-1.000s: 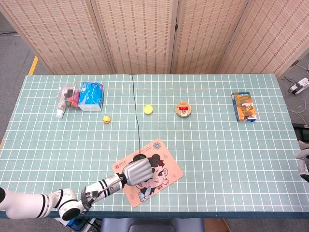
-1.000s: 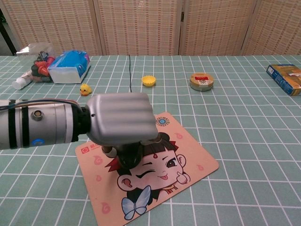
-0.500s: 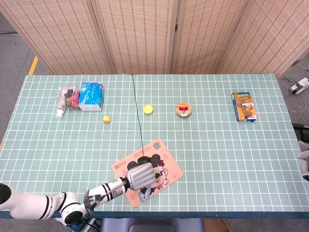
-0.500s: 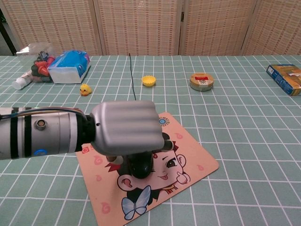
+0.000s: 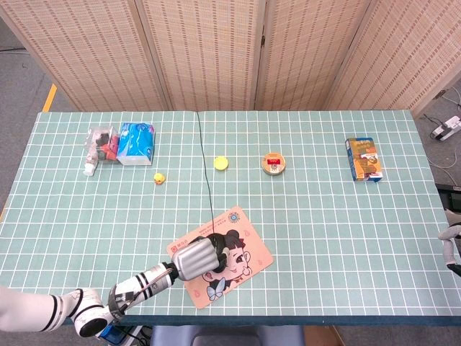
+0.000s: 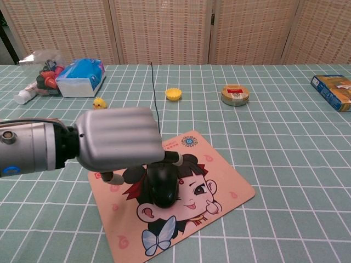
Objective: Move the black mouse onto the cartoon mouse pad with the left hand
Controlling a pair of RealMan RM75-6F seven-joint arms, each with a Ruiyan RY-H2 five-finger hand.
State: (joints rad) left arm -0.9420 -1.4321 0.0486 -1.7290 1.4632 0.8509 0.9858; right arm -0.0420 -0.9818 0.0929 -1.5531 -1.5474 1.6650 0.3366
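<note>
on the pad [image 6: 230, 189] near the table's front edge, the mouse [image 6: 162, 184] is seen lying on the printed cartoon face.
the left hand [image 6: 118, 141] is held just above and left of the mouse, fingers curled down with nothing gripped; whether a fingertip touches the mouse cannot be told. the mouse cable [image 5: 204, 167] is run back across the table [image 5: 324, 209]. the right hand [image 5: 448, 241] is barely shown at the edge, its state unclear.
</note>
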